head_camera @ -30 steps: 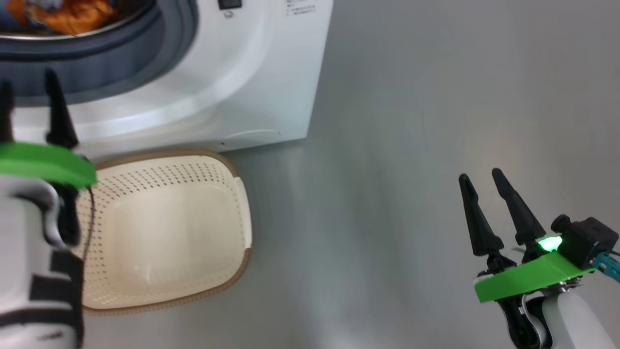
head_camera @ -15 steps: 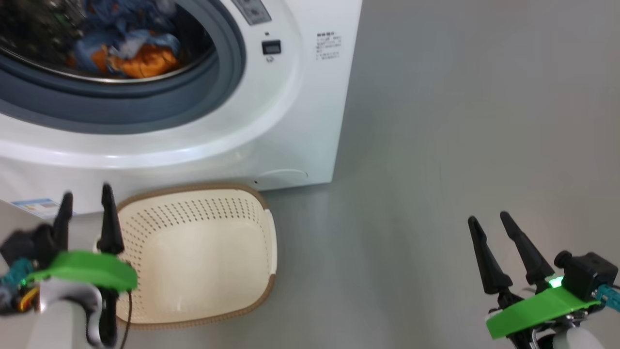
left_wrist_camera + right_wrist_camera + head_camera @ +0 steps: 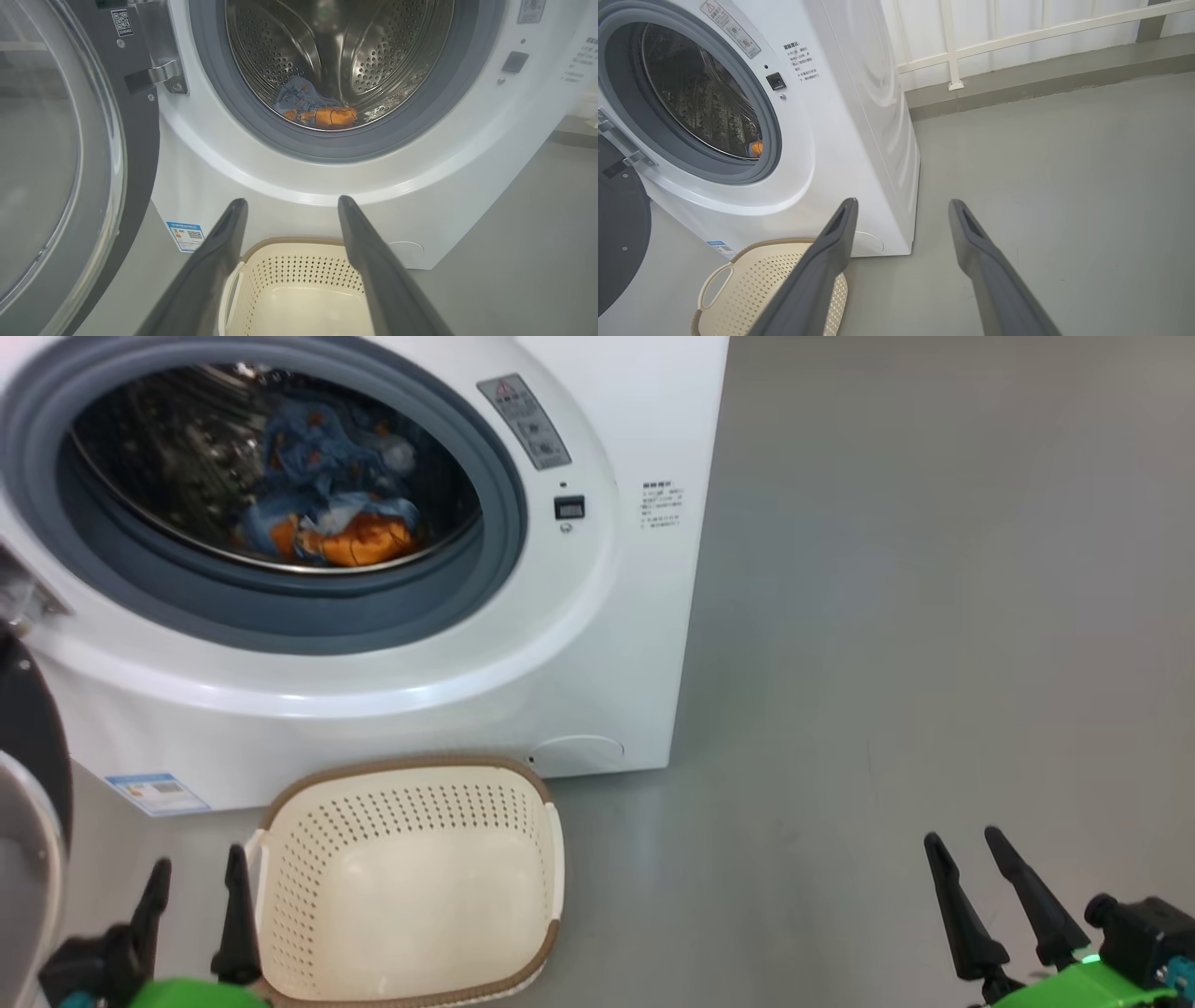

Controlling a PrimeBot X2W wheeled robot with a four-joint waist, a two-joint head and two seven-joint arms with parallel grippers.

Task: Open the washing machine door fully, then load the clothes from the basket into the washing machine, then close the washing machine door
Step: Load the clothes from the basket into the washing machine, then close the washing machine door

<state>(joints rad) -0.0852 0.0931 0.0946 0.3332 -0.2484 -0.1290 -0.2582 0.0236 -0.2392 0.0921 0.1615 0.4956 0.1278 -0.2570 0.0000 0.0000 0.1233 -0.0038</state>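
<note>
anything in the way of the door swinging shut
Nothing visible does: the clothes lie inside the drum behind the gasket, and the basket sits on the floor, seemingly below the swing of the washing machine door.

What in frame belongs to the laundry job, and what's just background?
Job:
washer
door, open
clothes, in the drum
basket, empty

Background:
railing
floor

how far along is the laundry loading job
Done: the round black-rimmed glass door stands open, the blue and orange clothes lie inside the white washing machine, the cream perforated basket is empty. In hand: nothing; left gripper and right gripper hang open. Left: closing the door.
</note>
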